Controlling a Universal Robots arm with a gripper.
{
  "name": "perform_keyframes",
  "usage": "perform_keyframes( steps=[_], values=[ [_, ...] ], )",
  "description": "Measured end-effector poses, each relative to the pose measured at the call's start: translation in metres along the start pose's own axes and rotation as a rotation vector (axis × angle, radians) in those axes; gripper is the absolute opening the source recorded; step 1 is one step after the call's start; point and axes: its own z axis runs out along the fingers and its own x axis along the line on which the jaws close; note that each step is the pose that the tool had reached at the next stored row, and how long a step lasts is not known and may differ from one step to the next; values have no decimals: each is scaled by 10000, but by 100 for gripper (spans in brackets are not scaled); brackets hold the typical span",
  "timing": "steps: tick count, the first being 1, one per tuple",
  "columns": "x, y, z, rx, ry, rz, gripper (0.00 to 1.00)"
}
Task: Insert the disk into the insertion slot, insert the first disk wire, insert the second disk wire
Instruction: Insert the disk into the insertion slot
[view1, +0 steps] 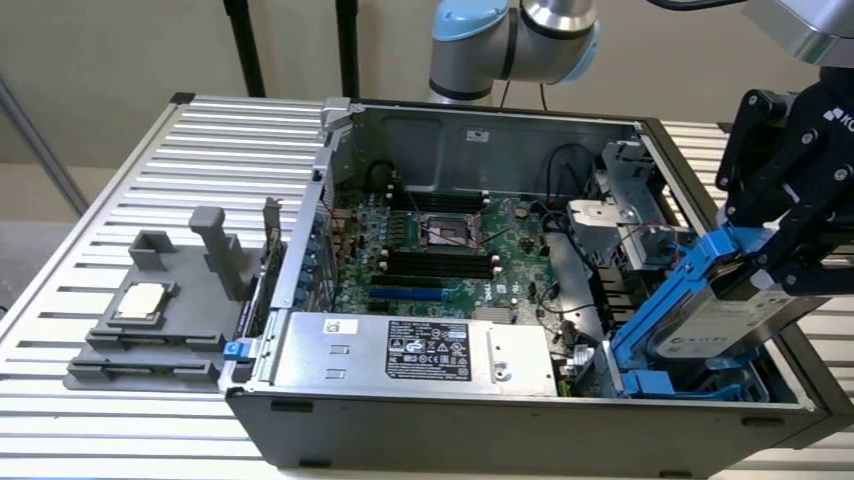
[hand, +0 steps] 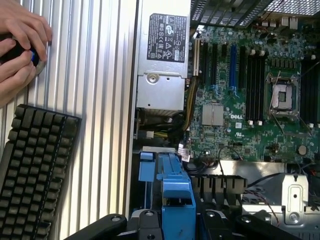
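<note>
The pincer (view1: 785, 262) was clamped on the disk (view1: 721, 315), holding it tilted, lower end at the insertion slot (view1: 657, 383) in a corner of the case (view1: 534, 425), seemingly to line it up for sliding in.

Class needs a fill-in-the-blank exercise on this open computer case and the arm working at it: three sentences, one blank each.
1. The pincer grips the disk, which is clipped in a ____ plastic frame.
2. The disk is ____, not yet lying flat in the insertion slot.
3. In the wrist view, a person's hands are near a black ____.

Missing words: blue; tilted; keyboard.
</note>
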Motion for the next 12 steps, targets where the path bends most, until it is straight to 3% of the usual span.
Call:
perform_keyframes(
  steps=[12],
  values=[
    [9, -2, 60, 0, 29, 2, 32]
  ],
)
